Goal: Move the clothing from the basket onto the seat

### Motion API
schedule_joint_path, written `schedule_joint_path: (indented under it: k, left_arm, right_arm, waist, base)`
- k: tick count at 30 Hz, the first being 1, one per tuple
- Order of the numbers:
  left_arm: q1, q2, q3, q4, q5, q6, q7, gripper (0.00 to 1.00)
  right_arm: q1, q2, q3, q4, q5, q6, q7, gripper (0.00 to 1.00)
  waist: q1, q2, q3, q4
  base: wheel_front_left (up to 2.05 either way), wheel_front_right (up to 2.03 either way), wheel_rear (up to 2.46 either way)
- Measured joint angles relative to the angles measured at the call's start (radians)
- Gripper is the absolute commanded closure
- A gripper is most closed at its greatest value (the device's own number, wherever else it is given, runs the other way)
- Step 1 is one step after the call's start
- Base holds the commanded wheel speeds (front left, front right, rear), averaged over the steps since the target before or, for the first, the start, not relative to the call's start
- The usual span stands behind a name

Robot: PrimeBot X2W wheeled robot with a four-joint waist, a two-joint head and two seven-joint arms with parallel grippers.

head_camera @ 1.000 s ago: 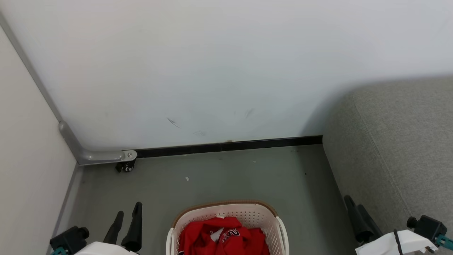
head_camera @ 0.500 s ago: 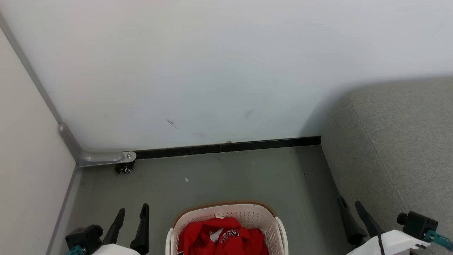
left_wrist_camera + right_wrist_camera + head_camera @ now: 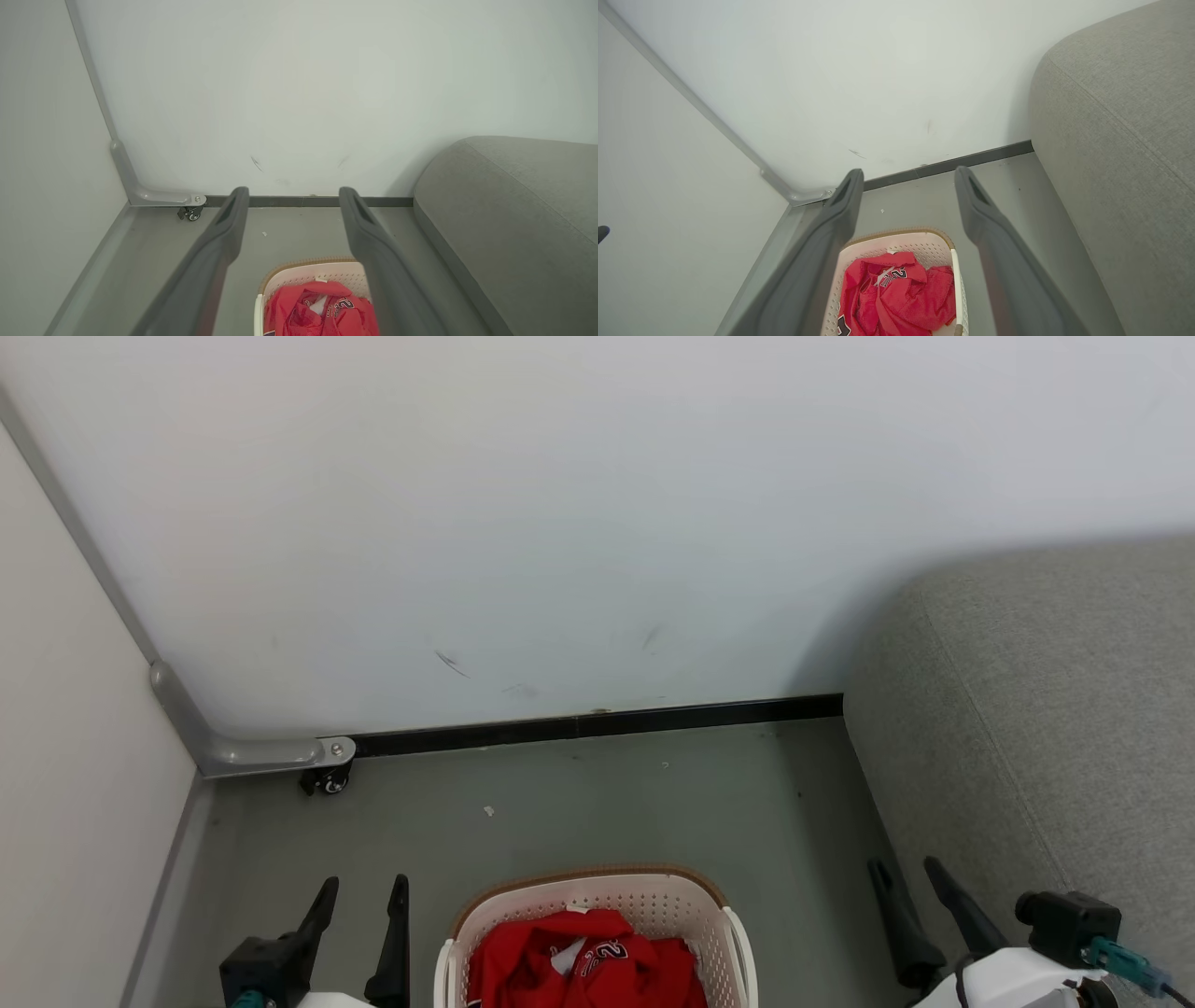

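Red clothing (image 3: 583, 971): heaped loose in the basket (image 3: 653, 905), number print uppermost; none of it lies on the seat (image 3: 1046, 709).
Left claw (image 3: 366, 882): released, fingers spread, holding nothing, just beside the basket's left side.
Right claw (image 3: 904, 866): released as well and empty, between the basket and the seat's near edge.
Risk, tangle: the garments lie folded into one another, so a pinch on one fold would likely drag a second piece up and shed it onto the floor (image 3: 579, 803).
Risk, shallow grip: this soft sports fabric may slide out of the fingers if only the top layer is caught.
Risk, basket: it looks like light plastic; a finger hooked in a perforated side or pressed on the brown rim could tip or shove it.
Risk, seat edge: the Right claw sits near the cushion's side, so a swing across could brush it before clearing the rounded corner.
Floor: grey-green, smooth, a few pale specks; it carries the basket.
Seat surface: grey woven fabric with a stitched seam, standing higher than the floor.
Room: white wall (image 3: 560, 523) with faint scuffs, black skirting (image 3: 597, 721), pale panel (image 3: 65, 803) at the left on a grey frame (image 3: 252, 751) with a small caster (image 3: 327, 784).
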Motion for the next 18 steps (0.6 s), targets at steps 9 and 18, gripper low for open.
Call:
schedule_joint_path:
  k: [9, 18]
  left_arm:
    - [0.001, 0.001, -0.023, 0.002, 0.122, 0.034, -0.03, 0.0]
    - [0.002, 0.002, -0.04, 0.015, 0.23, 0.062, -0.062, 0.0]
  right_arm:
    - [0.002, 0.0, 0.015, -0.005, -0.136, 0.0, -0.03, 0.0]
    - [0.002, 0.0, 0.025, -0.012, -0.27, 0.0, -0.056, 0.0]
  waist:
    - [-0.0002, 0.0, -0.002, -0.001]
    - [-0.0003, 0.0, -0.004, -0.004]
  base:
    - [0.0, 0.0, 0.0]
    - [0.0, 0.0, 0.0]
